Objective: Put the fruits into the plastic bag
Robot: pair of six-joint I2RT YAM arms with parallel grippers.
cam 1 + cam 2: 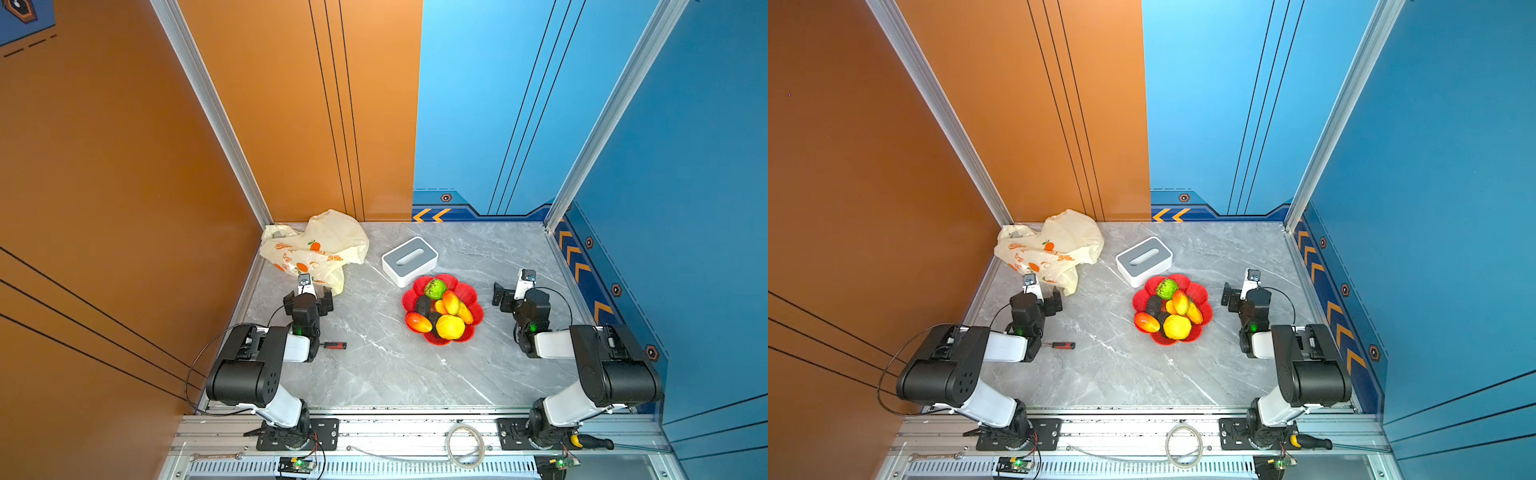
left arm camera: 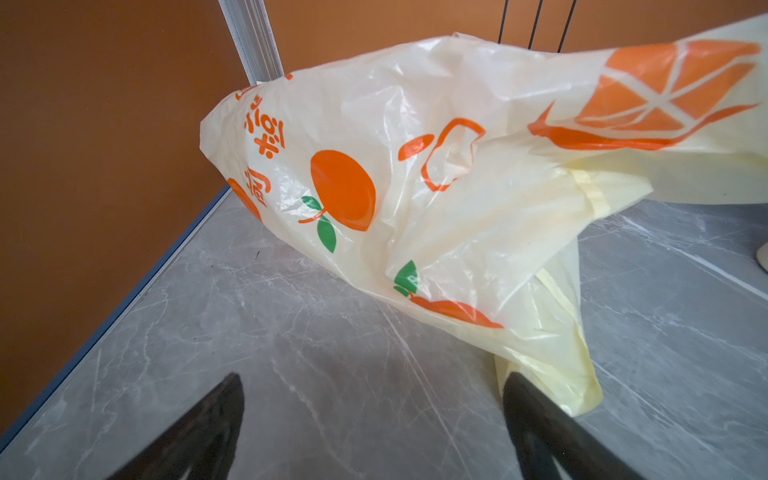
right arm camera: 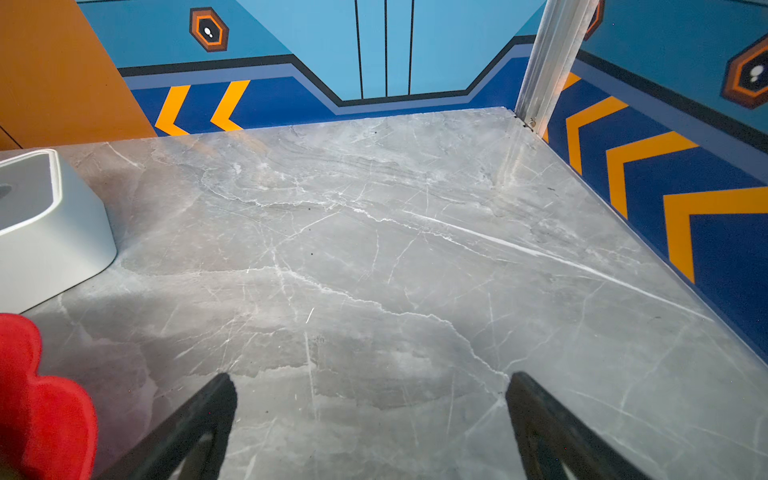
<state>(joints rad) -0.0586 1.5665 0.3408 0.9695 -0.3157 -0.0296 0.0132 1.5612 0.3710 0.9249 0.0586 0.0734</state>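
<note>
The fruits [image 1: 442, 309] lie heaped in a red flower-shaped dish [image 1: 471, 296] right of the table's middle: a green round one [image 1: 435, 289], a yellow one [image 1: 450, 327], a red-orange one [image 1: 418, 323] and a dark rough one [image 1: 424, 306]. The plastic bag [image 1: 316, 249] lies crumpled at the far left corner, cream-yellow with orange prints. My left gripper [image 1: 308, 298] stands open just before the bag's near flap; in the left wrist view one fingertip [image 2: 519, 386] sits at the flap of the bag [image 2: 415, 166]. My right gripper [image 1: 521, 294] hangs open and empty to the right of the dish.
A white-grey box with a slot [image 1: 409, 260] stands between bag and dish, close behind the dish. A red-handled screwdriver [image 1: 334, 345] lies by the left arm. Orange and blue walls close in the table on three sides. A cable coil [image 1: 464, 446] rests on the front rail.
</note>
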